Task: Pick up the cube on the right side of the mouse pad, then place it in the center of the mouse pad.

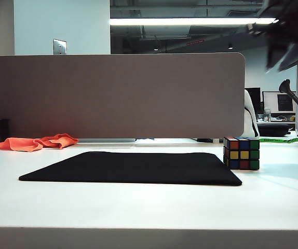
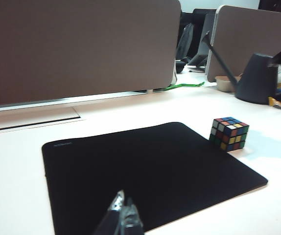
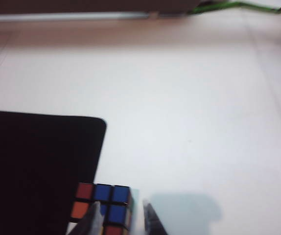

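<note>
Black mouse pad (image 1: pixel 133 167) long axis left-right | cube (image 1: pixel 241 153) upright beside | left end effector (image 2: pixel 123 218) together | right end effector (image 3: pixel 123 218) apart

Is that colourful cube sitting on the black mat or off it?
Off it: the cube rests on the white table beside the mouse pad's right edge.

A ceiling strip light (image 1: pixel 190 21) glares overhead; my bench (image 1: pixel 149 207) is washed bright white. My right arm (image 1: pixel 289 31) is blurred, perhaps moving; my right wrist view is soft.

Open-plan office: white desk (image 1: pixel 149 207), grey partition screens (image 1: pixel 112 96), computer monitors (image 1: pixel 279 102) behind, ceiling strip light (image 1: pixel 190 21).
</note>
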